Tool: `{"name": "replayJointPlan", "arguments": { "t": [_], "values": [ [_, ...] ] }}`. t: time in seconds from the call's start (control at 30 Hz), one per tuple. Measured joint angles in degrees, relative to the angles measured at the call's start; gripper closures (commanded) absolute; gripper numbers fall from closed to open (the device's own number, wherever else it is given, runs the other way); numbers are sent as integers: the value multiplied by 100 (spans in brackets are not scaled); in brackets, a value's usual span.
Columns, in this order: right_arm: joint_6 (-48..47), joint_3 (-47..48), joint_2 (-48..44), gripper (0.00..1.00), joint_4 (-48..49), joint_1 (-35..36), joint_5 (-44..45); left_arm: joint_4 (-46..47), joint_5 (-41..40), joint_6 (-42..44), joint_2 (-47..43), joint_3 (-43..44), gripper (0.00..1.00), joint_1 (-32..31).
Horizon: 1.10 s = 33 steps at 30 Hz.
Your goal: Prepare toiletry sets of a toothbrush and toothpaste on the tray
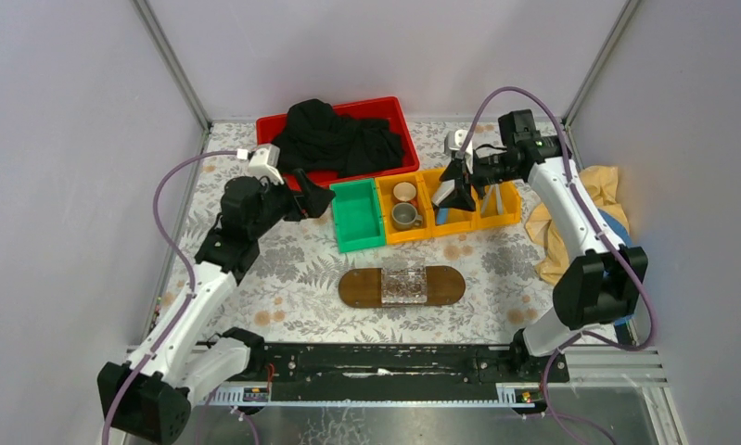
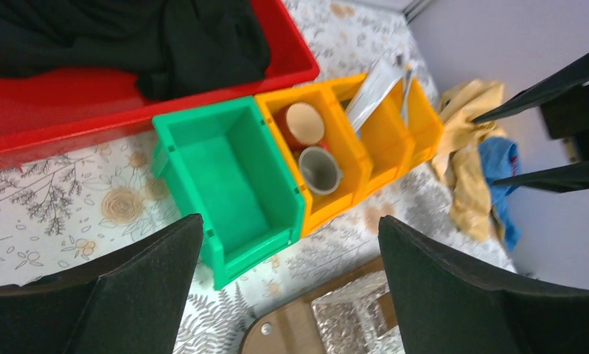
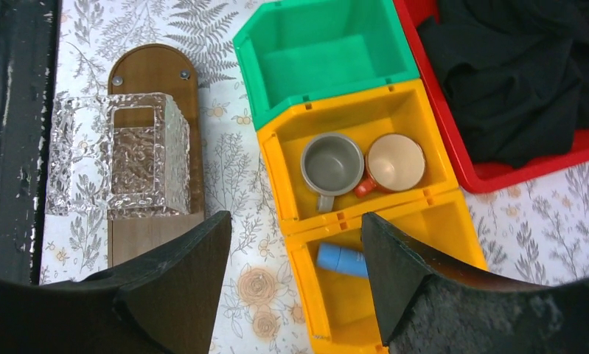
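Observation:
The dark-brown oval tray (image 1: 357, 287) lies in front of the bins, with a clear ribbed box (image 1: 403, 285) on its middle. A blue toothpaste tube (image 3: 341, 259) lies in the second yellow bin (image 1: 450, 211). A silvery toothpaste tube (image 2: 372, 92) leans in that bin. Thin pale toothbrush sticks (image 2: 407, 88) stand in the third yellow bin (image 1: 498, 206). My right gripper (image 1: 457, 190) hovers open and empty above the second yellow bin; its wrist view (image 3: 295, 221) shows the blue tube partly behind a finger. My left gripper (image 1: 316, 199) is open and empty, left of the green bin (image 1: 357, 215).
A red bin (image 1: 399, 116) holding black cloth stands at the back. The first yellow bin holds a grey cup (image 1: 405, 216) and a red-brown cup (image 1: 403, 191). Yellow and blue cloths (image 1: 594, 199) lie at the right wall. The green bin is empty.

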Motion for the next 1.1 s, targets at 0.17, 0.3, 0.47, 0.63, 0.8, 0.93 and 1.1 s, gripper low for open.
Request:
{"name": "replayJointPlan", "arguments": {
  "t": [0.17,0.3,0.47,0.63,0.8,0.93,1.1],
  "values": [
    [-402,341,367,26,-323,20,-317,-31,-280,-457,-476,61,4,0],
    [-660,654,732,27,-442,31,-348,-155,-490,-667,-625,116,5,0],
    [-1447,1034,1338,30,-966,39,-330,-431,-592,-787,-400,444,4,0],
    [-1976,859,1436,28,-1250,44,-328,-483,-621,-841,-44,616,4,0],
    [-2179,531,1388,28,-1222,101,-282,-522,-581,-883,337,680,5,0],
    [-2675,846,1574,33,-1366,214,-291,-520,-516,-953,385,678,5,0],
    [-3989,1921,2463,44,-2022,431,-245,-492,-498,-1139,68,485,5,0]
  ]
}}
